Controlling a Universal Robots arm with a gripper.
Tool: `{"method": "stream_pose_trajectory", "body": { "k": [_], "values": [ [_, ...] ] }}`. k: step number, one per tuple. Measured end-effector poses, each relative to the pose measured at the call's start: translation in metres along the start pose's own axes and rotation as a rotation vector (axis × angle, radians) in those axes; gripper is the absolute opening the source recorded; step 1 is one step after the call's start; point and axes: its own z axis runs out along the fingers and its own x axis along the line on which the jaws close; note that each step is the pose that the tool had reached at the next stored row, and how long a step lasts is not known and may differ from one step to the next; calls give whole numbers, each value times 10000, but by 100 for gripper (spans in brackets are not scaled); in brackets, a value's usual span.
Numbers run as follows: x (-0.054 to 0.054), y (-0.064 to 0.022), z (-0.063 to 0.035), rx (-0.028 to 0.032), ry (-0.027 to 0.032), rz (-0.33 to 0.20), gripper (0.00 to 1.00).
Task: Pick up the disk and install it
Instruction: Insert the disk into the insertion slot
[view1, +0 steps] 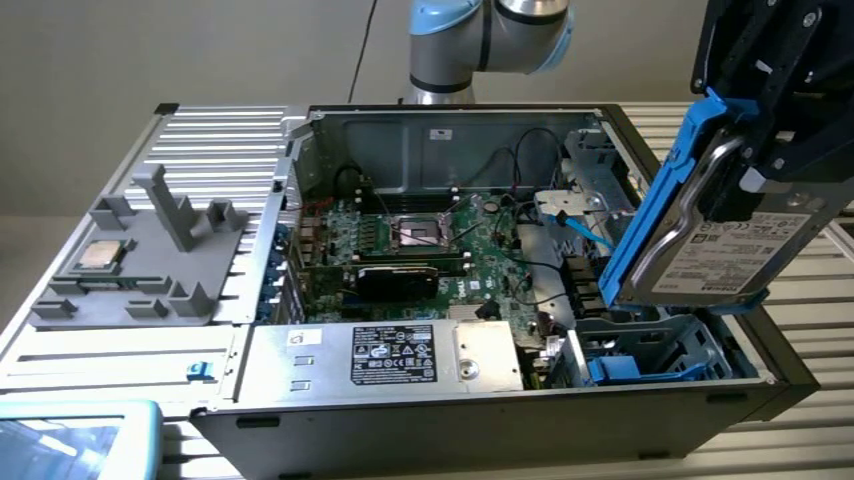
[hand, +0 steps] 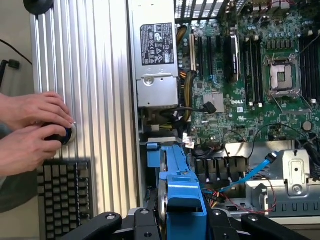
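Disk (view1: 727, 245) in clenched jaws, one black finger on each broad face. Held clear of the table (view1: 80, 350), over the open computer case (view1: 441, 150), above the blue drive cage (view1: 661, 355) in the corner at the exterior view's right. Long axis steeply tilted, close to upright, with the lower end down toward the cage and the upper end up in the jaws, leaning to the exterior view's right. White label face turned toward the exterior camera. Blue carrier rail (view1: 654, 200) along the long edge on the exterior view's left. Lower end just over the cage, touching or apart impossible to tell.

Given by the exterior view:
- the label face and the tilt of the disk;
- the arm (view1: 494, 30) behind the case;
- a grey holder (view1: 147, 270) on the table at the exterior view's left, with a small square CPU chip (view1: 100, 257) in it;
- a grey power supply box (view1: 400, 355) with a black label along the near wall of the case.

Given by the wrist view:
- the disk edge-on, narrow, blue carrier uppermost, long axis running away from the camera toward the case interior;
- the motherboard (hand: 240, 75) from above, with its bare CPU socket (hand: 285, 75);
- a blue cable (hand: 255, 170) beside the cage;
- a person's hands (hand: 35, 112) on the ribbed table, closed around a small dark round object (hand: 62, 134);
- a keyboard (hand: 65, 200) just beside them.
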Motion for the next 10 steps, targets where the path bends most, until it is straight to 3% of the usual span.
{"method": "stream_pose_trajectory", "body": {
  "k": [10],
  "values": [
    [65,-7,165,35,-2,-17,37]
  ]
}}
